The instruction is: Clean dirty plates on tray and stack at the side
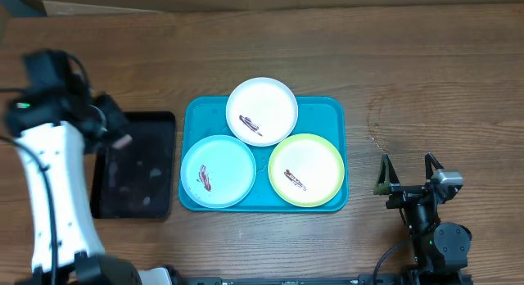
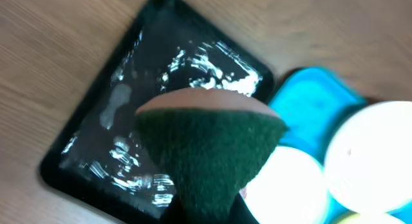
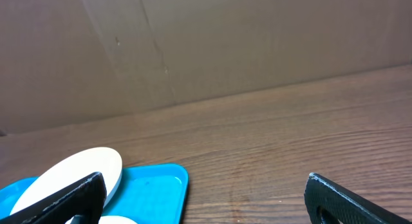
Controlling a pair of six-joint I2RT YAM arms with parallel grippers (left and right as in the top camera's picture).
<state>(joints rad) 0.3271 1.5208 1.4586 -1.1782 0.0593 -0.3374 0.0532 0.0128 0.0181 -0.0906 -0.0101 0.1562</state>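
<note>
- The left gripper [image 1: 115, 131] is clenched on a sponge [image 2: 209, 153] — green scouring side toward the wrist camera — and is held over the black tray [image 1: 135, 191], whose floor glints as if wet.
- The three plates lie on the turquoise tray [image 1: 332, 113]: the white plate [image 1: 270, 97] over the far rim, with the light blue plate [image 1: 233, 158] and the yellow-green plate [image 1: 319, 158] in front. A brown-red smear is seen on each.
- The step in hand is judged to be moving the sponge about over the black tray, and the light blue plate is nearest. The sponge should later be laid flat on the smear and pressed gently, so that the plate is not pushed across the tray.
- The right gripper [image 1: 407, 166] is spread wide and empty, well apart from the tray — it could be used to steady a plate.
- The left fingers are hidden behind the sponge, and the left wrist view is blurred. Whether the white plate rests on the other two cannot be told.
</note>
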